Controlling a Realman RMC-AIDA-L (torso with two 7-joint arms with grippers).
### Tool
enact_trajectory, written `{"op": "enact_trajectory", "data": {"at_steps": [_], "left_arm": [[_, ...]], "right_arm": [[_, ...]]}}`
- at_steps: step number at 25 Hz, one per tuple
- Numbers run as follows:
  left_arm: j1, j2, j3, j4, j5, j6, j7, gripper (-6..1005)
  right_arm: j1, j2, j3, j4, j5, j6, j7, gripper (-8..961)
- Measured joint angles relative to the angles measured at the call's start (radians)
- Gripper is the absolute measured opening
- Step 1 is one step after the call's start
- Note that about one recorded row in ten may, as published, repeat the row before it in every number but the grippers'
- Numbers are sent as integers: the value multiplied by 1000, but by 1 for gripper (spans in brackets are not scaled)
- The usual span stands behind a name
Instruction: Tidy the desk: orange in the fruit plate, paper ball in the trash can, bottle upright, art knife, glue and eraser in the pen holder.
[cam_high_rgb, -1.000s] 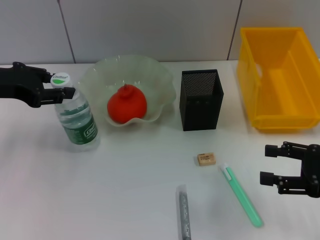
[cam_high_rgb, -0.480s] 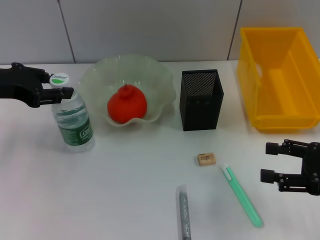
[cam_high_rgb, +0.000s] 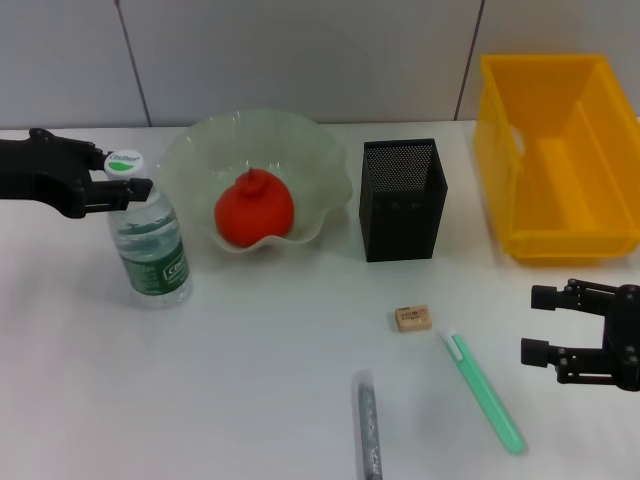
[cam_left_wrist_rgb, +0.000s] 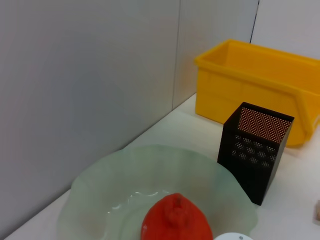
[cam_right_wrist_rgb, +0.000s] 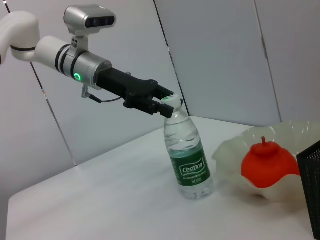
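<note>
The bottle (cam_high_rgb: 150, 245) stands nearly upright on the table left of the fruit plate (cam_high_rgb: 300, 140), with my left gripper (cam_high_rgb: 127, 180) shut on its white cap. The right wrist view shows that grip on the bottle (cam_right_wrist_rgb: 189, 155) from the side. The orange (cam_high_rgb: 254, 210) lies in the fruit plate. Right of the plate stands the pen holder (cam_high_rgb: 402, 200). In front of it lie the eraser (cam_high_rgb: 412, 318), the art knife (cam_high_rgb: 483, 390) and the glue (cam_high_rgb: 369, 430). My right gripper (cam_high_rgb: 535, 326) hovers open, right of the art knife. The paper ball is out of view.
The trash can (cam_high_rgb: 545, 60) stands at the back right, beyond my right gripper. A grey wall runs close behind the plate and the bin. Bare white table stretches in front of the bottle and to the glue's left.
The bottle has gone from tilted to almost upright, its base shifting left under the cap held by my left gripper. The right arm has stayed put.
</note>
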Motion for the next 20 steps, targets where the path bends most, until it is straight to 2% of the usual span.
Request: {"op": "enact_trajectory", "data": {"at_steps": [11, 15, 16, 19, 20], "left_arm": [[2, -4, -2, 1, 0, -7, -3, 477], [3, -4, -6, 4, 0, -8, -3, 666], [2, -7, -56, 21, -35, -13, -2, 713], [2, -8, -154, 35, -181, 17, 0, 755], [17, 2, -180, 11, -342, 117, -11, 770]], "right_arm": [[0, 0, 1, 0, 0, 0, 1, 823], [0, 0, 2, 2, 0, 0, 1, 823], [0, 0, 3, 4, 0, 0, 1, 823], [1, 0, 3, 10, 6, 0, 1, 823], [2, 0, 4, 11, 9, 0, 1, 823]]}}
